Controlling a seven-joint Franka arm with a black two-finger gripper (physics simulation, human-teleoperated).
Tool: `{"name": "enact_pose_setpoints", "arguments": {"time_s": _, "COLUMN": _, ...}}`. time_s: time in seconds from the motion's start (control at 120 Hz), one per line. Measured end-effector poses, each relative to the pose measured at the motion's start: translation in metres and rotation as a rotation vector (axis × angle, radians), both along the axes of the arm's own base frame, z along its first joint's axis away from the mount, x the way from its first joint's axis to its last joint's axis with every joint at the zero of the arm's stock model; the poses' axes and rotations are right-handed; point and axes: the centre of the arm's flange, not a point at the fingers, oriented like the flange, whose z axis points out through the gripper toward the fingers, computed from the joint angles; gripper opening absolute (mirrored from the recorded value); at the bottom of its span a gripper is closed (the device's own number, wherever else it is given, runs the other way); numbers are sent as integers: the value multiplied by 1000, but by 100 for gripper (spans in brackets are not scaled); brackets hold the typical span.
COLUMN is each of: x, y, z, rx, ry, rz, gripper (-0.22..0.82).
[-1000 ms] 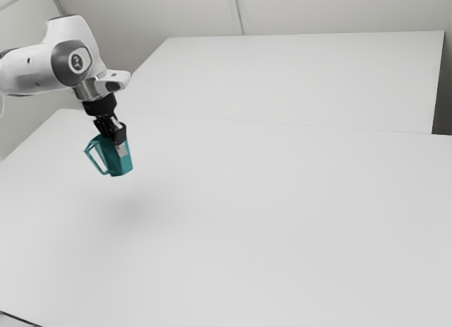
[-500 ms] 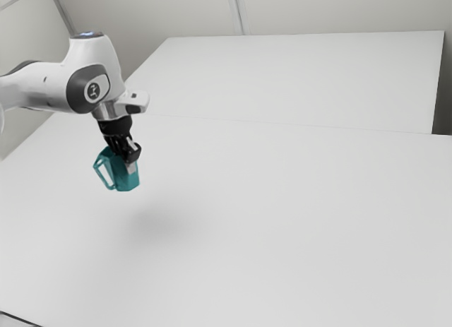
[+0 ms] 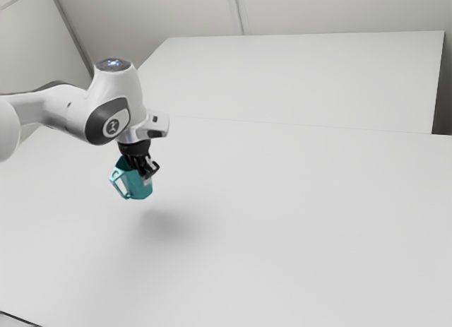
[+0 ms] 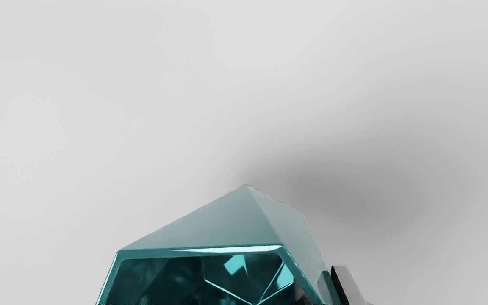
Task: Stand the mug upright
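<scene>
Teal mug [image 3: 134, 183] is off the table [image 3: 318, 214], held in the air toward the exterior view's left. Change over the last second: arm [image 3: 63, 111] and mug moved together toward the exterior view's right and lower in that view. Shadow [image 3: 166, 224] shifted with them, with a gap still between it and mug.

Gripper [image 3: 143, 176] is clamped on the mug's wall: one finger [image 4: 347, 284] outside, the other apparently inside past the rim [image 4: 201, 250]. Mouth faces up toward the hand, base toward the table, handle [image 3: 118, 189] toward the exterior view's left. Some tilt remains, so near upright, not standing yet.

For the task: orientation looks mostly right; what's left is probably levelling, lowering and letting go. Risk: a tilted base could land on an edge and tip, or the wall grip could let the mug swivel.

Around: pale wall [image 3: 21, 51] and white panel [image 3: 304, 80] behind, both well apart from the mug. Nothing visible blocks the way down.
</scene>
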Motion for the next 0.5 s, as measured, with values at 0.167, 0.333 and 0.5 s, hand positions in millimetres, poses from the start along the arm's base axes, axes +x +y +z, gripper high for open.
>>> {"name": "enact_pose_setpoints", "arguments": {"time_s": 0.167, "x": 1, "y": -9, "z": -8, "rx": 14, "ry": -49, "rz": 3, "gripper": -18}}
{"name": "enact_pose_setpoints", "arguments": {"time_s": 0.333, "x": -2, "y": -15, "z": -36, "rx": 11, "ry": -59, "rz": 24, "gripper": -18}}
{"name": "enact_pose_setpoints", "arguments": {"time_s": 0.5, "x": 0, "y": -25, "z": -52, "rx": 7, "ry": -69, "rz": 43, "gripper": -18}}
